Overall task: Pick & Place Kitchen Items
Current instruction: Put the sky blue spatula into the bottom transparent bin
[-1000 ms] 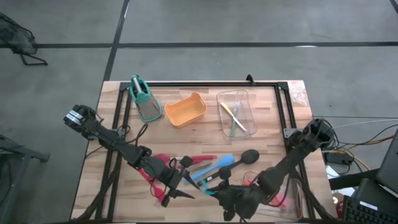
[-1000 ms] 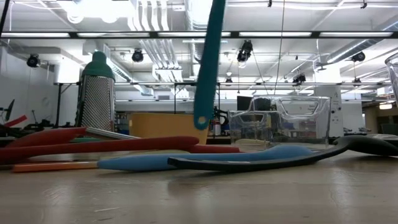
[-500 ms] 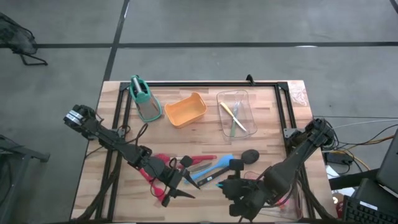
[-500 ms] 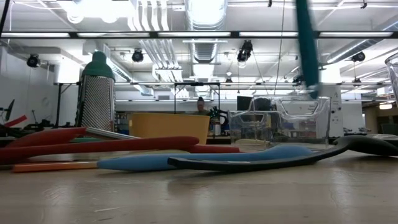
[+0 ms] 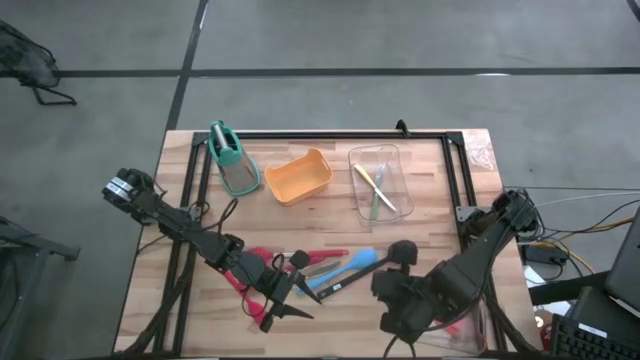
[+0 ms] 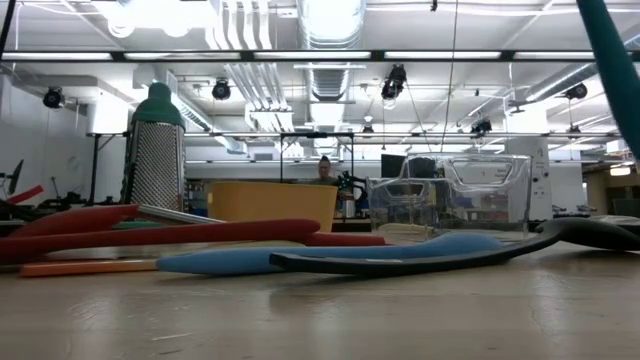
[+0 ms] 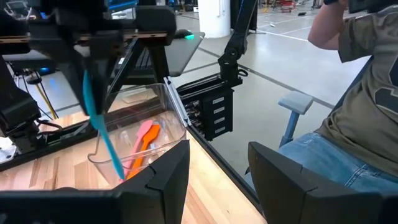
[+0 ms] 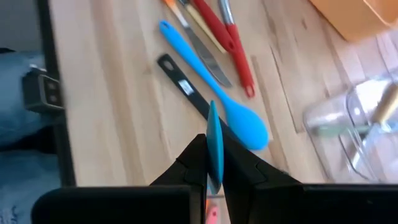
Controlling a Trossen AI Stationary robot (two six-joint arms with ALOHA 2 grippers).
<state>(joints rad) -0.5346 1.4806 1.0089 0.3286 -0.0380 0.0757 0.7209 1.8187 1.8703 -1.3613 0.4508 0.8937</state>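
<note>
My right gripper (image 5: pixel 392 292) hangs above the table's near right part, shut on a slim teal utensil (image 7: pixel 99 121). The utensil dangles to the left of a clear tray (image 7: pixel 171 102) that holds a pink and an orange utensil (image 7: pixel 143 135). In the low view only its teal shaft (image 6: pixel 610 60) shows, at the upper right. On the wood lie a blue spoon (image 5: pixel 352 264), a black ladle (image 5: pixel 400 250) and red spatulas (image 5: pixel 318 257). My left gripper (image 5: pixel 293 302) stands open near the front edge, left of these, with nothing between its fingers. My right gripper pinches the teal utensil's upper end (image 8: pixel 213 158) between its two fingers, which slant down from above. The gripper hides which part of the utensil that is. The utensil hangs below the fingers, tilted and lifted clear, its lower end (image 7: pixel 115 168) to the left of the clear tray.
An orange tub (image 5: pixel 298 177), a teal-handled grater (image 5: pixel 232 160) and a second clear tray (image 5: pixel 380 182) with yellow and green pieces stand along the far side. A person (image 7: pixel 354 93) sits close to the table's front edge.
My right gripper has risen, moved toward the table's right edge, and tipped and rolled to point more steeply down. It stays shut on the teal utensil. In the low view the utensil has swung from the middle to the far right and its lower end has lifted out of sight.
</note>
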